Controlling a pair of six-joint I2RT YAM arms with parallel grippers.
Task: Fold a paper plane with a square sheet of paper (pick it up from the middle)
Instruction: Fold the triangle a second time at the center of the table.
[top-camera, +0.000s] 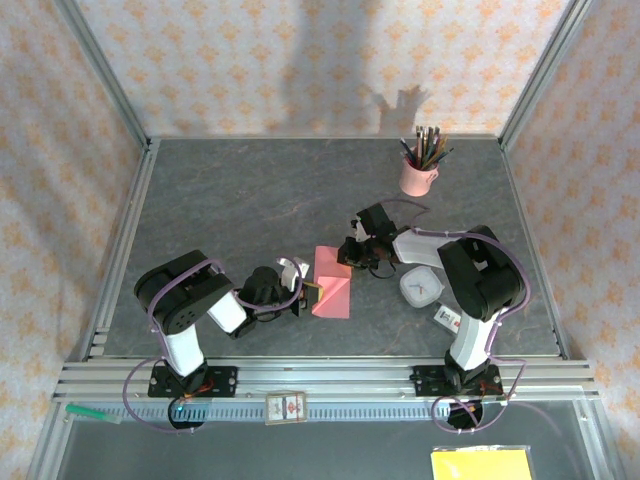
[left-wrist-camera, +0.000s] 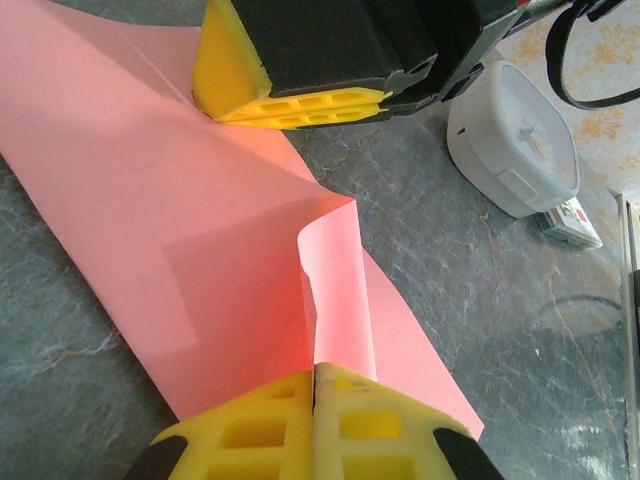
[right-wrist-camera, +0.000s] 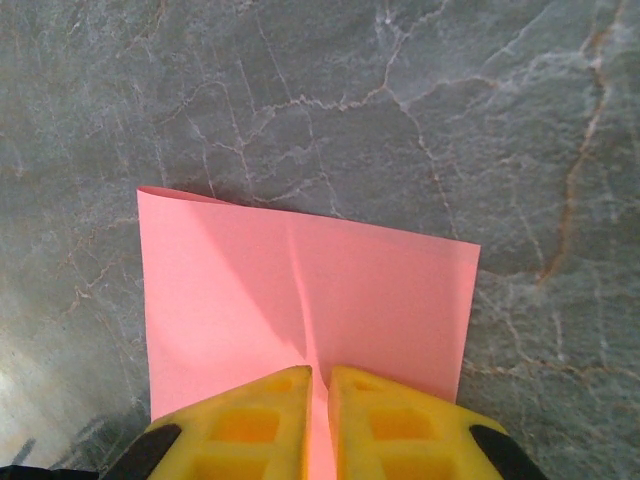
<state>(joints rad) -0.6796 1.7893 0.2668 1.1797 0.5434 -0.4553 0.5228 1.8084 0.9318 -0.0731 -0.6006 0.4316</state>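
The square sheet of paper (top-camera: 334, 285) is salmon pink and lies on the dark table between both arms. My left gripper (top-camera: 312, 291) is at its near-left edge, shut on a raised, curled flap of the sheet (left-wrist-camera: 335, 290), with the yellow fingertips (left-wrist-camera: 350, 400) pressed together. My right gripper (top-camera: 347, 256) is at the far-right edge, and its fingers (left-wrist-camera: 300, 105) pinch the paper there. In the right wrist view the sheet (right-wrist-camera: 300, 290) shows a centre crease running into the narrow gap of the right gripper (right-wrist-camera: 320, 385). The paper plane is out of view.
A white rounded-square object (top-camera: 420, 288) and a small card (top-camera: 447, 318) lie right of the paper. A pink cup of pencils (top-camera: 420, 176) stands at the back right. Metal rails (top-camera: 330, 378) line the front edge, with a yellow pad (top-camera: 480, 463) beyond them.
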